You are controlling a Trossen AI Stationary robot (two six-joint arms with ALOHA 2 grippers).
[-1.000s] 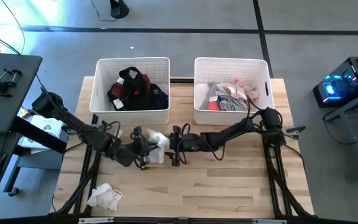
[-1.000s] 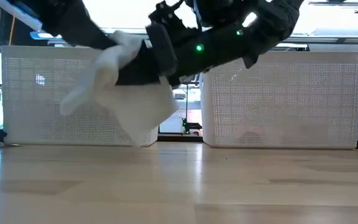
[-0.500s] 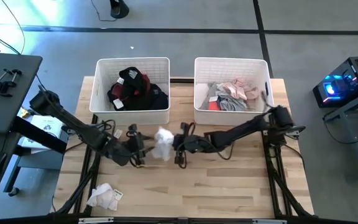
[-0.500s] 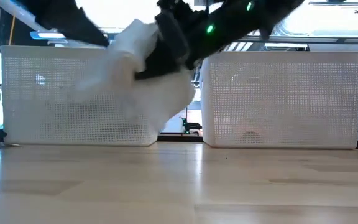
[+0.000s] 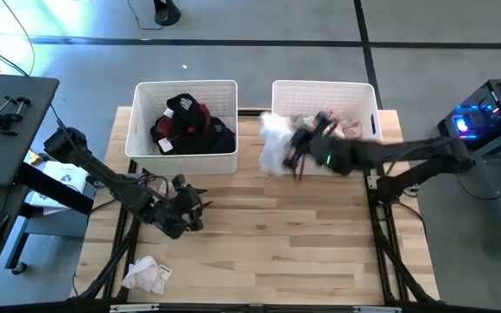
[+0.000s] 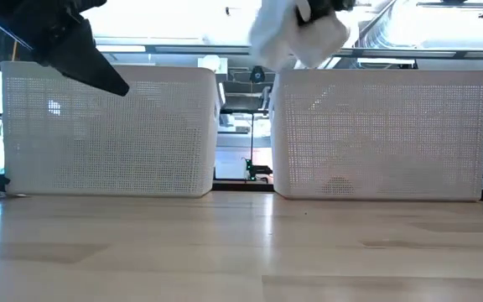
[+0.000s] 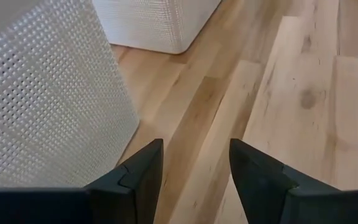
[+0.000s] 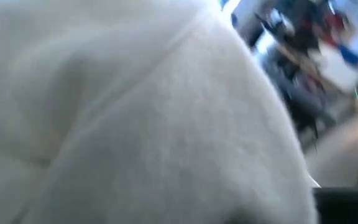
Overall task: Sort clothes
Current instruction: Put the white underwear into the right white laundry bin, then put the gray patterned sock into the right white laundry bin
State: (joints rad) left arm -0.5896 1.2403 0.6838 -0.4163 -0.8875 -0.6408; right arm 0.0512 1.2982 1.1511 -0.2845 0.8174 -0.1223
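Note:
A white garment (image 5: 273, 143) hangs in the air at the left wall of the right white bin (image 5: 368, 96), with my right gripper (image 5: 294, 156) shut on it. In the low view the garment (image 6: 296, 33) is above that bin's rim. It fills the right wrist view (image 8: 135, 112). The right bin holds light clothes (image 5: 324, 130). The left bin (image 5: 185, 87) holds dark clothes (image 5: 185, 122). My left gripper (image 5: 194, 209) is open and holds nothing, low over the table in front of the left bin; its fingers (image 7: 142, 177) stand apart. My right gripper holds the white garment at its right side (image 5: 283, 149), reaching in from the table's right. The cloth bunches around the fingers and hides the place of contact. The garment is lifted clear of the table and hangs slack below and to the left of the gripper.
Another white garment (image 5: 144, 276) lies at the table's near left corner. The two bins stand side by side along the far edge with a narrow gap between them. Bare wood (image 5: 303, 243) spreads across the near half of the table.
My left gripper has let go of the white garment and drawn back a little toward the table's left. My right gripper has taken hold of the garment and carried it up and toward the far right, from the table's middle to the right bin's left wall.

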